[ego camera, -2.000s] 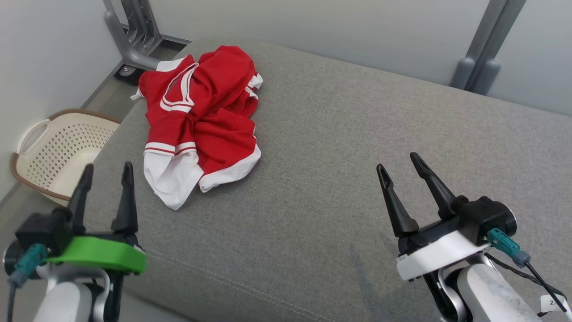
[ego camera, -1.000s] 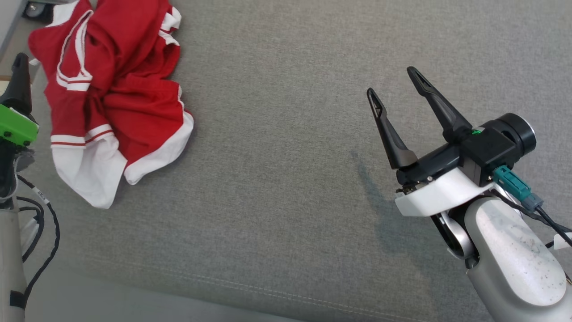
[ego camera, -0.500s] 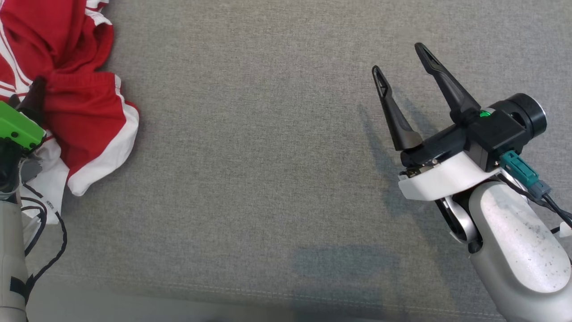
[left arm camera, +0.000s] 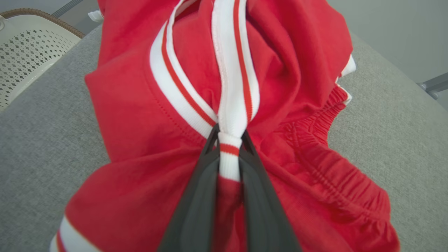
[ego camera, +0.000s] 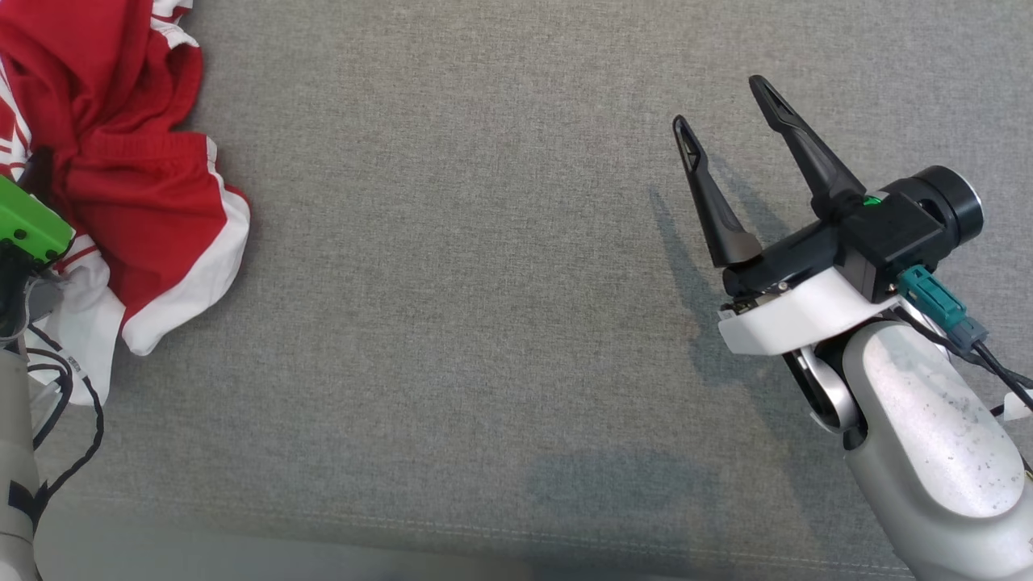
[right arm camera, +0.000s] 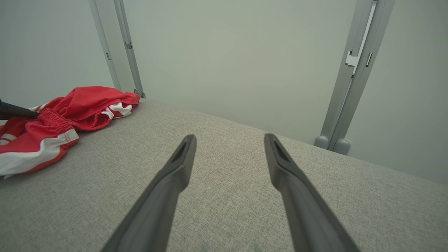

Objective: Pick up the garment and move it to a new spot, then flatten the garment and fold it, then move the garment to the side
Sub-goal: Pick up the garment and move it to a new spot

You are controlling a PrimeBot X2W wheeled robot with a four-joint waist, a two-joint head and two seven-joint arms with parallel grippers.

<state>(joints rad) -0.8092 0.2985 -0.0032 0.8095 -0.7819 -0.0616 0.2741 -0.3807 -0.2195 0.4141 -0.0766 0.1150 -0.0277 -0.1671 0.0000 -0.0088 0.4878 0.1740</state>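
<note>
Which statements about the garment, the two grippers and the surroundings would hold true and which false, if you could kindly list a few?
1. The left gripper is shut on a white striped band of the red garment. True.
2. The right gripper holds a corner of the garment. False: it is open and stands apart from the garment, over the grey cushion.
3. The garment lies crumpled, not spread flat. True.
4. A blue basket stands beside the cushion. False: the basket is cream-white with a perforated wall.
</note>
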